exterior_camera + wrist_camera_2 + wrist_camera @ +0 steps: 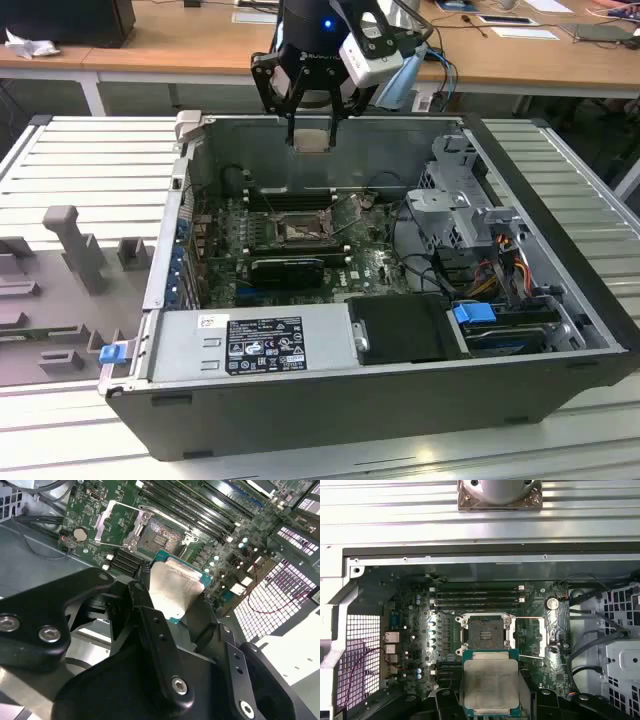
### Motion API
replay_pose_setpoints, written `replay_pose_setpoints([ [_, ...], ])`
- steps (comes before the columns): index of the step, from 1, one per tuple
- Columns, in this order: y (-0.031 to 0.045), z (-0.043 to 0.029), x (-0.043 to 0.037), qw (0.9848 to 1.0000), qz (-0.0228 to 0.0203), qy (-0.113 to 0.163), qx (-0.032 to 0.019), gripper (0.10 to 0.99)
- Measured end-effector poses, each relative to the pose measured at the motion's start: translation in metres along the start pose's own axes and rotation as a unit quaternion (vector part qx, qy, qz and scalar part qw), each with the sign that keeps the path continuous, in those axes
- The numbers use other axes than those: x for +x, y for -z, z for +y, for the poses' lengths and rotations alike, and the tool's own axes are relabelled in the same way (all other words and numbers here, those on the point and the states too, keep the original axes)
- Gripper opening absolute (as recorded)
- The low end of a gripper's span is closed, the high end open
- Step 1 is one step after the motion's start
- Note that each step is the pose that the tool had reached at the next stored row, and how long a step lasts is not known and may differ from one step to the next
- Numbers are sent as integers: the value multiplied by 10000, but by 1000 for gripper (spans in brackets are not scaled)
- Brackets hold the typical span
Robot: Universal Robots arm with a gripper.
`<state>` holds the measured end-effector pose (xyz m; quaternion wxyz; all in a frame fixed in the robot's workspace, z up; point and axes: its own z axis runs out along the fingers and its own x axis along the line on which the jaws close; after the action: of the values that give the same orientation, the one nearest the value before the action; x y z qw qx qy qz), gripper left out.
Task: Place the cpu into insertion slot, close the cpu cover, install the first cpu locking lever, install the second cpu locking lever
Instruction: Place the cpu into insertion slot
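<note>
The gripper (313, 128) is clenched on the cpu (313, 140), with its black, angular fingers (145, 605) pressing two opposite edges of the chip. In both wrist views the cpu (490, 682) is a flat square. It has a pale silver-grey metal top with a matte, faintly mottled finish and a thin green border around the lid. It hangs level between the fingers and touches nothing else.

The insertion slot (485, 632) lies below the gripper, well apart from the held chip. It is a square socket in a black frame, and its tan-gold contact field is exposed.

The cpu cover (539, 636) is a thin silver metal frame with a large square window. We see it swung open just beside the slot, so the socket is uncovered. Thin wire levers (530, 656) run along the edges of the cover.

Beyond the slot, long black memory slots (480, 597) lie in parallel rows on the green motherboard (410, 630). The board lies flat inside an open, dark grey sheet-metal computer case (400, 400) beneath the gripper.
</note>
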<state>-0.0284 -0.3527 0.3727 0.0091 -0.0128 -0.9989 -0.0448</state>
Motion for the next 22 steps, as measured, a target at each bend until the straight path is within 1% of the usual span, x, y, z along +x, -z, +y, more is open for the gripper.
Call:
replay_pose_setpoints([
  [22, 0, 0, 0, 9999, -13, -149, -3, 529],
])
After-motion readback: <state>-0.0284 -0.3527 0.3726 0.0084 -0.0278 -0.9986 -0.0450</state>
